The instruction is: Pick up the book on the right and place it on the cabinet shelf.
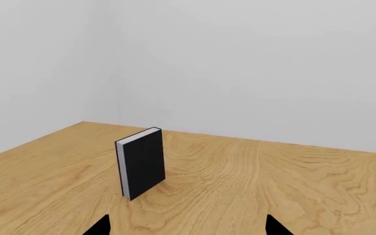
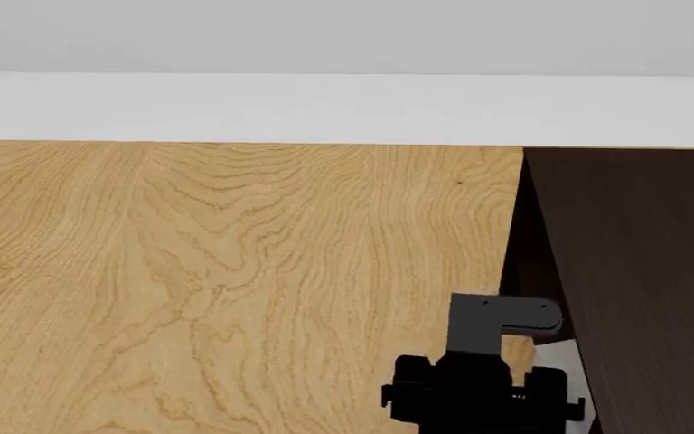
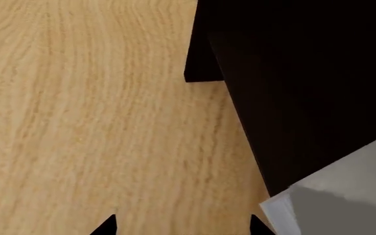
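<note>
The light-grey book (image 3: pixel 344 200) with white page edges (image 3: pixel 276 211) lies on the dark cabinet's shelf, just beside one fingertip of my right gripper (image 3: pixel 184 227). That gripper is open and empty over bare wood. In the head view my right arm (image 2: pixel 480 389) hangs by the cabinet's flat top board (image 2: pixel 636 271), and a sliver of the grey book (image 2: pixel 552 349) shows at the cabinet's edge. My left gripper (image 1: pixel 188 229) is open and empty, out of the head view.
A black-covered book (image 1: pixel 142 164) stands upright on the wooden table (image 1: pixel 273 186) ahead of my left gripper. White walls meet in a corner behind the table. The table (image 2: pixel 202 271) stretches left of the cabinet.
</note>
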You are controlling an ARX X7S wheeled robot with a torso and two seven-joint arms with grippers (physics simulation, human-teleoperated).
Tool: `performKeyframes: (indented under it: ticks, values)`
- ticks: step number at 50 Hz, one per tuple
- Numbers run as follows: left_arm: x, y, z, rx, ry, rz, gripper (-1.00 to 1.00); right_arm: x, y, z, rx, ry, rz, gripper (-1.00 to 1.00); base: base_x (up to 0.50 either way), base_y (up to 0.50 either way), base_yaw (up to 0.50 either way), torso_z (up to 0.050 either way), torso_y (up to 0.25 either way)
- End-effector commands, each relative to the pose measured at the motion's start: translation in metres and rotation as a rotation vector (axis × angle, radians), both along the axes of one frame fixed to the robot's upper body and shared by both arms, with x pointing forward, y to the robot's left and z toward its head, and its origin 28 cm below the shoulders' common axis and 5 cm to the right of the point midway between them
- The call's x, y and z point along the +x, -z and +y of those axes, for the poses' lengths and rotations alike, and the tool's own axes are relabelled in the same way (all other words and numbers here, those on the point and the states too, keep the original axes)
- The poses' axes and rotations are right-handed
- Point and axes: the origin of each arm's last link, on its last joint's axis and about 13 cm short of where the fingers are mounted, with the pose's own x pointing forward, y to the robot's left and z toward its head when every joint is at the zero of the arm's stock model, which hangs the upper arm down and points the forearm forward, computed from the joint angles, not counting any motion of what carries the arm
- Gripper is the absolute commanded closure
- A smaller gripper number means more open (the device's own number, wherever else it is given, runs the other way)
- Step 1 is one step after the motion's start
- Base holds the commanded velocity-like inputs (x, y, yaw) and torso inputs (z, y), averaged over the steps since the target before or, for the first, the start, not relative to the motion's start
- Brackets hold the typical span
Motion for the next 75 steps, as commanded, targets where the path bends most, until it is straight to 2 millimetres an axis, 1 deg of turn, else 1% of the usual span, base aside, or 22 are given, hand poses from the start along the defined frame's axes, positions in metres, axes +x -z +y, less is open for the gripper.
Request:
performKeyframes:
  ticks: [1,18,26,34,42,45,48,52,64,75]
  values:
    - [0.000,-0.001,-0.001,0.001,0.003,0.000,-1.00,-0.005,0.005,-0.006,-0.153,-0.028,0.010,-1.00,0.00,0.00,0.00,0.000,0.000]
    - [0.000,-0.002,0.000,0.000,-0.001,0.003,-1.00,-0.006,0.003,0.019,-0.121,-0.153,-0.009,-1.00,0.00,0.00,0.00,0.000,0.001]
    - [0.000,0.001,0.001,-0.001,-0.004,0.005,-1.00,-0.007,-0.002,0.029,-0.112,-0.208,-0.023,-1.00,0.00,0.00,0.00,0.000,0.000]
    - [0.000,0.002,0.002,0.000,-0.003,0.005,-1.00,-0.010,-0.006,0.033,-0.104,-0.231,-0.036,-1.00,0.00,0.00,0.00,0.000,0.000]
    - [0.000,0.005,0.002,0.001,-0.003,0.006,-1.00,-0.017,-0.021,0.032,-0.108,-0.246,-0.092,-1.00,0.00,0.00,0.00,0.000,0.000]
    - [0.000,0.005,0.002,0.001,-0.003,0.007,-1.00,-0.022,-0.032,0.032,-0.124,-0.248,-0.141,-1.00,0.00,0.00,0.00,0.000,0.000]
    - [0.000,0.005,0.002,0.002,-0.003,0.007,-1.00,-0.025,-0.038,0.032,-0.119,-0.251,-0.153,-1.00,0.00,0.00,0.00,0.000,0.000]
    - [0.001,0.005,0.001,0.002,-0.001,0.007,-1.00,-0.034,-0.050,0.033,-0.134,-0.286,-0.214,-1.00,0.00,0.00,0.00,0.000,0.000]
    - [0.001,0.002,0.000,0.005,0.005,0.001,-1.00,-0.054,-0.065,0.031,-0.137,-0.324,-0.304,-1.00,0.00,0.00,0.00,0.000,0.000]
    - [0.000,0.000,0.000,0.009,0.004,-0.003,-1.00,-0.068,-0.082,0.028,-0.169,-0.344,-0.378,-1.00,0.00,0.00,0.00,0.000,0.000]
